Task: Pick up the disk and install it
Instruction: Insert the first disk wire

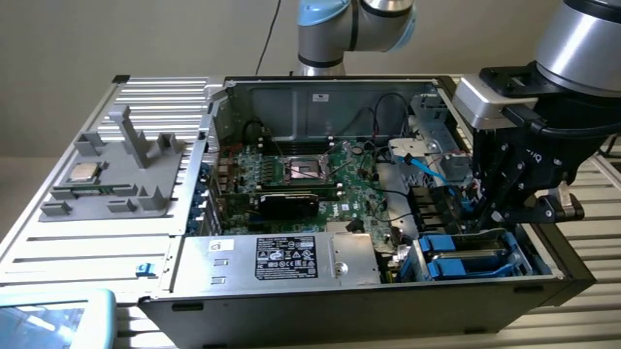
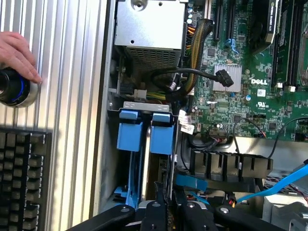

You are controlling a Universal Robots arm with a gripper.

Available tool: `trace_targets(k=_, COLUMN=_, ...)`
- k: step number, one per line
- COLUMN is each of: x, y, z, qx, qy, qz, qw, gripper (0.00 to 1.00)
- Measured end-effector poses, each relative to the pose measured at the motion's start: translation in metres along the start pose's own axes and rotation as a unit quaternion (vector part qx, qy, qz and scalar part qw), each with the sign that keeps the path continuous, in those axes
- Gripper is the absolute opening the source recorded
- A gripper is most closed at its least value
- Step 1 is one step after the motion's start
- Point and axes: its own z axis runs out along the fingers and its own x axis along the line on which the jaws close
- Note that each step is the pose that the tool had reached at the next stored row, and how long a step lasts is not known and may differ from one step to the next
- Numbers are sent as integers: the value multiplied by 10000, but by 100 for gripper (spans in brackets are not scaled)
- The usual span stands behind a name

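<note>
Disk [image 2: 131,137] on edge, long axis and handles toward power supply [image 2: 149,29]

- An open computer case [image 1: 339,320] is laid on its side on a ribbed metal table [image 1: 87,247].
- A green motherboard [image 1: 361,190] is mounted on the case floor, and a CPU socket [image 1: 304,169] is set near its middle.
- A black expansion card [image 1: 283,201] is seated just beside the socket.
- A silver box [image 1: 281,258] bearing a black-and-white label is fitted against the near wall of the case.
- A grey plastic fixture [image 1: 116,171] is placed on the table at the exterior view's left of the case; a small square silver chip [image 1: 83,173] is laid on it.
- A light-blue cable [image 1: 427,169] is run across the case's side at the exterior view's right.
- A black keyboard [image 2: 21,178] and a round knob with a blue ring [image 2: 12,89] are seen on the table in the wrist view.
</note>
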Motion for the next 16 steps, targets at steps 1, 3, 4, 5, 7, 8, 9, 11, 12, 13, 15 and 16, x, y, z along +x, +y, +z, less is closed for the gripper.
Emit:
trace_targets(k=1, x=0, y=0, z=0, qx=0, qy=0, qz=0, qw=10000, gripper=16)
trace_targets(k=3, x=0, y=0, z=0, qx=0, qy=0, qz=0, qw=10000, gripper=16)
trace_targets(k=4, x=0, y=0, z=0, qx=0, qy=0, qz=0, qw=10000, gripper=16)
trace_targets(k=5, x=0, y=0, z=0, qx=0, qy=0, qz=0, qw=10000, gripper=16)
trace_targets(k=7, x=0, y=0, z=0, qx=0, qy=0, qz=0, qw=10000, gripper=16)
trace_targets(k=8, x=0, y=0, z=0, qx=0, qy=0, qz=0, qw=10000, gripper=16)
trace_targets(k=9, x=0, y=0, z=0, qx=0, qy=0, qz=0, qw=10000, gripper=16)
trace_targets(k=11, x=2, y=0, z=0, qx=0, qy=0, qz=10, qw=10000, gripper=16)
trace_targets(k=12, x=7, y=1, z=2, qx=-1, qy=-3, qz=26, qw=10000, gripper=16)
trace_targets(k=13, x=14, y=2, z=2, qx=-1, qy=-13, qz=38, qw=10000, gripper=16)
trace_targets(k=15, x=33, y=3, z=2, qx=-1, qy=-27, qz=55, qw=10000, gripper=16)
trace_targets(k=16, x=38, y=4, z=3, qx=-1, qy=-34, qz=65, qw=10000, gripper=16)
